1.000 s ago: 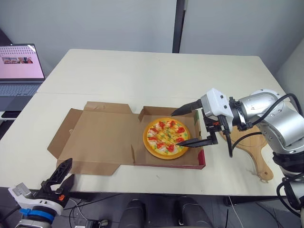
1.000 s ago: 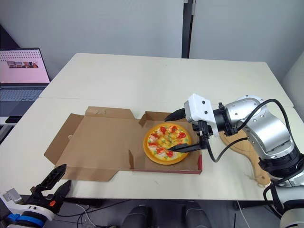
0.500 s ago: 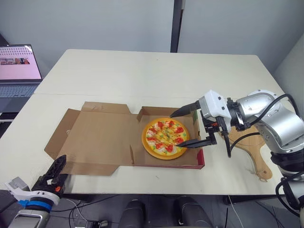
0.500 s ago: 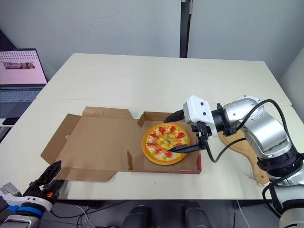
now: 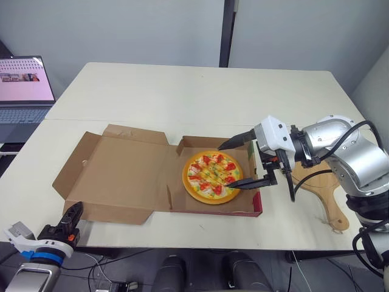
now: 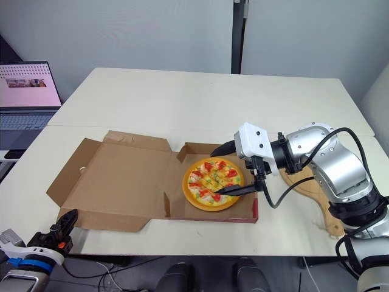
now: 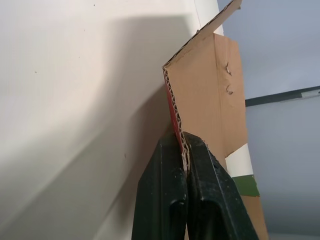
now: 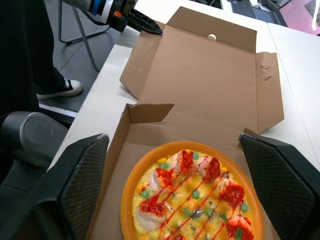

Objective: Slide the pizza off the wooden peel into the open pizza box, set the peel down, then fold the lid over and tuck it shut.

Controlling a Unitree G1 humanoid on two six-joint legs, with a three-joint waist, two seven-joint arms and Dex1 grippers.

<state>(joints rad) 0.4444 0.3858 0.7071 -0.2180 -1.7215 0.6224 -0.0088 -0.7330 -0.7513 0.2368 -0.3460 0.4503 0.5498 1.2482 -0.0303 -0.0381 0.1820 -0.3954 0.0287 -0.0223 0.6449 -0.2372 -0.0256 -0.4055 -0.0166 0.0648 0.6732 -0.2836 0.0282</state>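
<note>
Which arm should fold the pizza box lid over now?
The left. The left gripper pinches the lid by its edge, so it can probably swing it over. The right gripper hangs open above the pizza and would likely need to pull clear first.

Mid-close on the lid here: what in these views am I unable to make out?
Eye views: wooden peel, blade mostly behind the right arm.
Left wrist view: left gripper covers how deep the lid edge sits.
Eye views: laptop cut by the edge, screen too small to read.
</note>
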